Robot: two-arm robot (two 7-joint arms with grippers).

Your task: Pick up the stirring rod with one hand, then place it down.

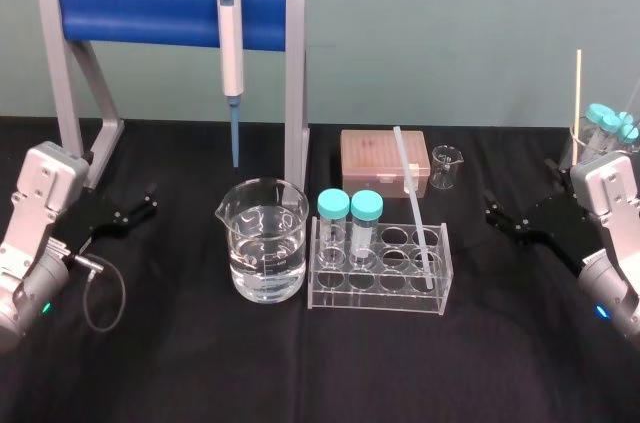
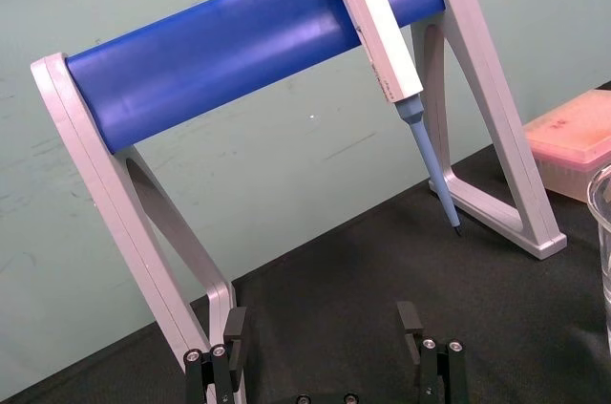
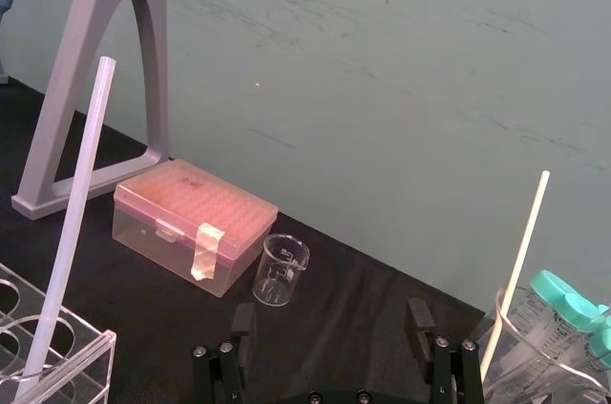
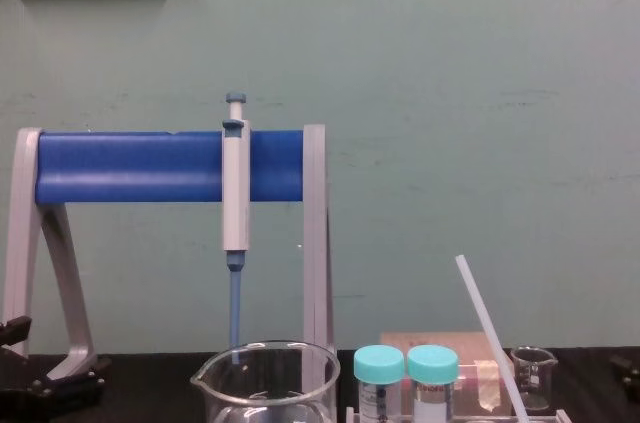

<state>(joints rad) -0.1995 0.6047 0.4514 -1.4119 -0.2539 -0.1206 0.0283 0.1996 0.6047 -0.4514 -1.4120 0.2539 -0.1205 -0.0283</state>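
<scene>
**A:** Head view first. The stirring rod (image 1: 412,205) is leaning in the clear tube rack (image 1: 375,295). Its foot is sitting in a hole at the rack's right end, and its top is tipping toward 11 o'clock in front of the pink tip box (image 1: 372,158).

**B:** Anybody holding it?

**A:** Nobody. The left gripper (image 1: 150,200) is sitting out at 9 o'clock by the foot of the blue-barred stand (image 1: 150,8), jaws apart and empty. The right gripper (image 1: 492,209) is sitting at 3 o'clock, jaws likewise spread, well apart from the rod.

**B:** Left wrist view?

**A:** Same story. The two black jaws are standing wide apart with bare black table (image 2: 363,280) between them. The pipette (image 2: 382,31) is hanging from the stand's blue bar beyond.

**B:** And the right wrist?

**A:** Jaws gaping there too, gripping nothing. The rod is slanting up out of the rack's corner, near the taped tip box. A small glass beaker (image 3: 280,270) is standing just beside that box.

**B:** Chest view to finish.

**A:** The rod is rising at 5 o'clock, just beside two teal-capped tubes (image 4: 432,365), with its top tipping toward 11 o'clock. The pipette is hanging just toward 9 o'clock of centre, its blue tip pointing down behind the rim of the large glass beaker (image 4: 265,383).
</scene>
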